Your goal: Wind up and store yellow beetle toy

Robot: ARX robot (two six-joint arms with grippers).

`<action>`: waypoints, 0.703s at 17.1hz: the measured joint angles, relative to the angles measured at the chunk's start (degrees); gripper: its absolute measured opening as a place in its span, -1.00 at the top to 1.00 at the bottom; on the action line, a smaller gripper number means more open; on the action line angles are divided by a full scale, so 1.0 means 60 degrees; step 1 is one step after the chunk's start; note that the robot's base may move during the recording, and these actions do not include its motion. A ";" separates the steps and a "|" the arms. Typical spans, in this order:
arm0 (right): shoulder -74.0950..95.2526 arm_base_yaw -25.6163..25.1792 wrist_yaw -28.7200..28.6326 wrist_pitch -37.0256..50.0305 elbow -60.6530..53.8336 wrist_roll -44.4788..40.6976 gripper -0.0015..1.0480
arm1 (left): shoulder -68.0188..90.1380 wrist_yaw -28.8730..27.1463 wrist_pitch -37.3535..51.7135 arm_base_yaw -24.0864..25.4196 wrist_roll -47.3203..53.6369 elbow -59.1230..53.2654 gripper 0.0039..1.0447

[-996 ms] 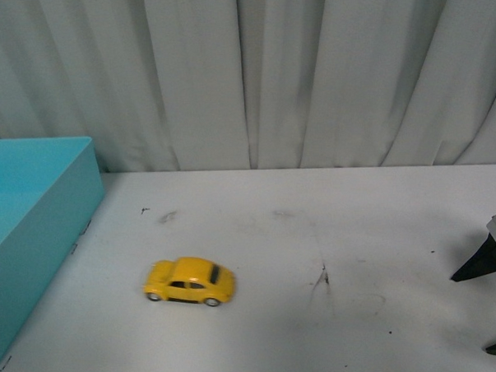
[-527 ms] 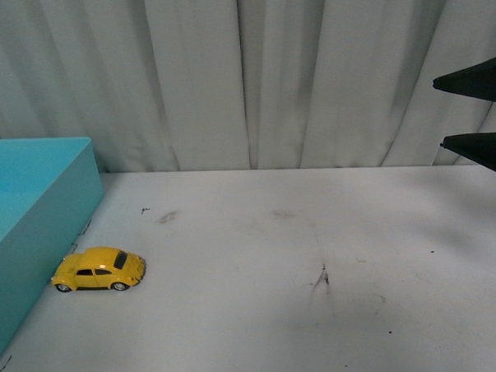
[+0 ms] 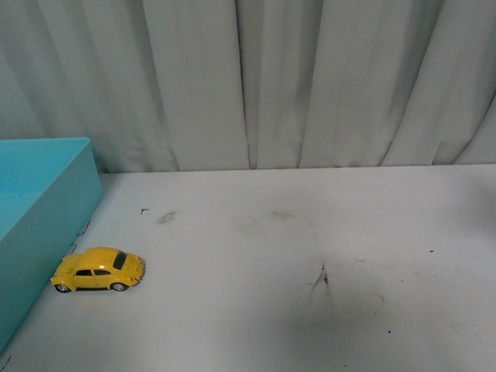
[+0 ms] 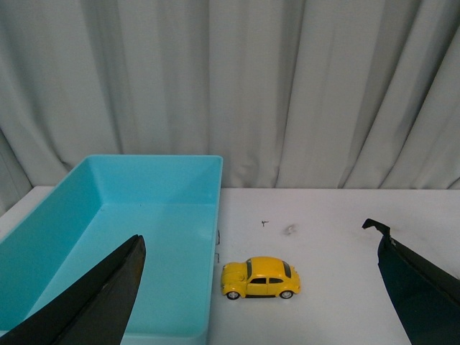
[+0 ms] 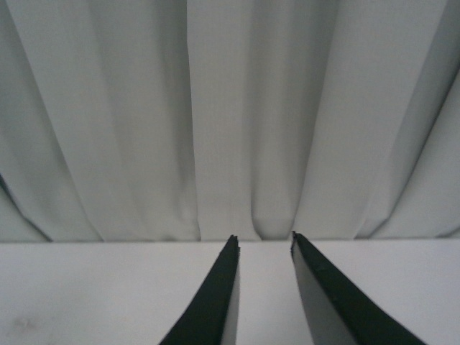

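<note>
The yellow beetle toy [image 3: 98, 270] stands on its wheels on the white table, at the left, its nose against the side of the turquoise box [image 3: 36, 228]. In the left wrist view the toy [image 4: 259, 277] sits just beside the box wall [image 4: 215, 215]. My left gripper [image 4: 259, 241] is open wide and empty, above and back from the toy, which lies between its two dark fingers. My right gripper [image 5: 264, 243] is open and empty, with a narrow gap, pointing at the curtain over bare table. Neither gripper shows in the front view.
The turquoise box is open-topped and looks empty inside. A grey curtain [image 3: 293, 77] hangs behind the table's far edge. Small dark scuffs [image 3: 321, 277] mark the white tabletop [image 3: 316, 232].
The toy rolled left across the table until it met the box, then stayed put. My right gripper rose from the lower right, passed the upper right, and left the front view.
</note>
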 joint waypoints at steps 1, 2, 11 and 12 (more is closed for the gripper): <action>-0.0332 0.0025 0.0164 -0.0004 -0.0619 0.0025 0.59 | 0.0000 -0.0004 0.0004 0.0000 0.0000 0.0000 -0.88; -0.0867 0.0091 0.0189 0.0000 -0.1191 0.0029 0.83 | 0.0000 -0.0007 0.0004 0.0000 0.0000 0.0000 -0.88; -0.5082 0.0645 0.0678 -0.1421 -0.3880 0.0062 0.97 | 0.0000 -0.0007 0.0004 0.0000 0.0000 0.0000 -0.88; -0.5450 0.0641 0.0678 -0.1661 -0.4018 0.0062 0.97 | 0.0000 -0.0007 0.0004 0.0000 0.0000 0.0000 -0.88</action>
